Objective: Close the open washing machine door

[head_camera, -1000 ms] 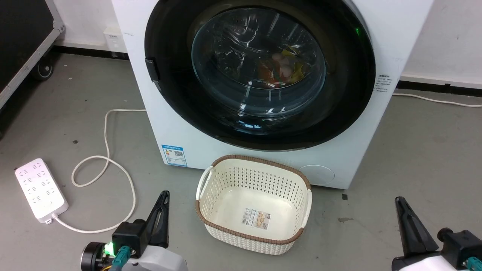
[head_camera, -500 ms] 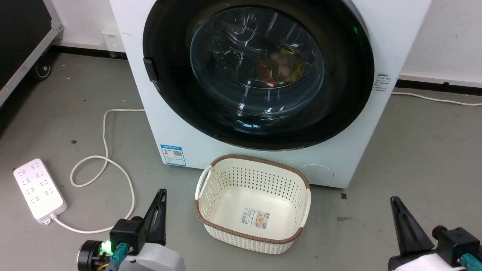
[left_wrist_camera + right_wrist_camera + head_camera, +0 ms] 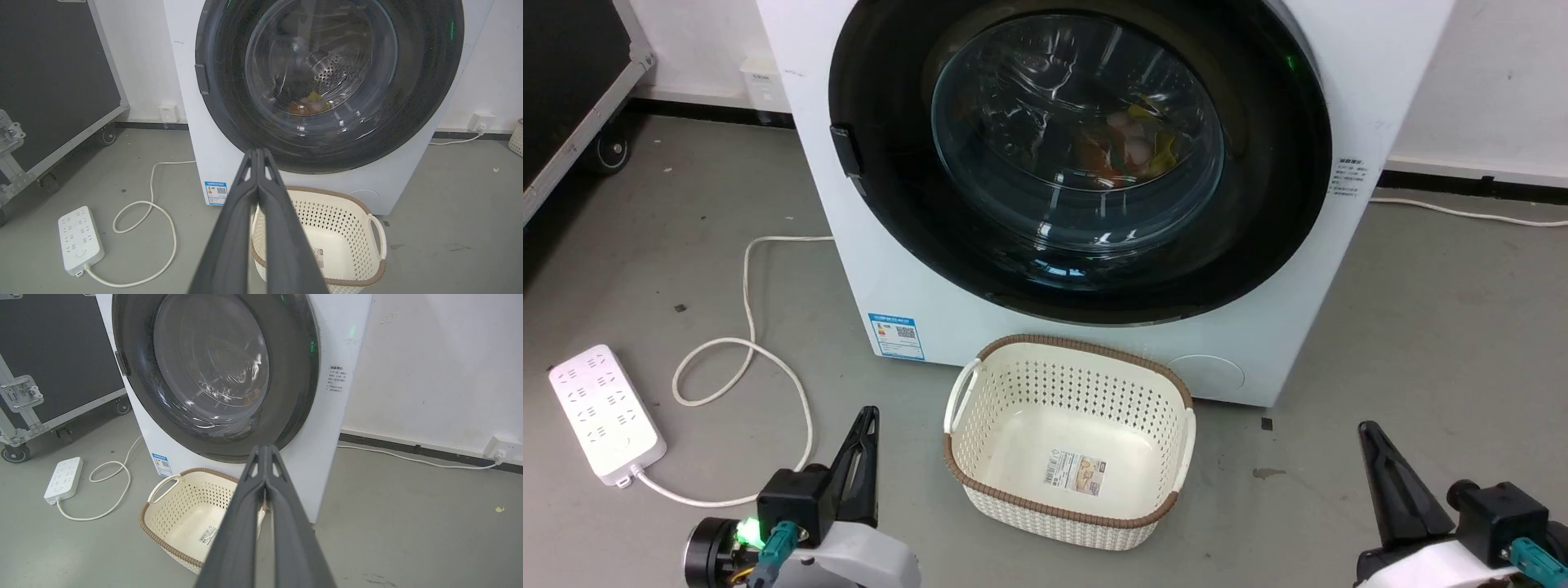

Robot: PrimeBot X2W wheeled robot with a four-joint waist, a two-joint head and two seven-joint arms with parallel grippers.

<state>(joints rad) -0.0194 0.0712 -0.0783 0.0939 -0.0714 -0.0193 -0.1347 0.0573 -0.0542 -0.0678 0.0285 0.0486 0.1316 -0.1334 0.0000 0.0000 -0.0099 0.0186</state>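
We see the washing machine door (image 3: 1078, 155) lying flush on the washing machine (image 3: 915, 302) front, far centre. L gripper (image 3: 870, 416) sits near left w/ fingers pressed together on nothing. R gripper (image 3: 1368, 433) near right, same. Both are well apart from the door. Basket (image 3: 980, 359) sits just in front of the machine.

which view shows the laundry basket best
Head view: the whole laundry basket shows, with its rim, handles and label. In the left wrist view the left fingers cover part of it; in the right wrist view the right fingers do too.
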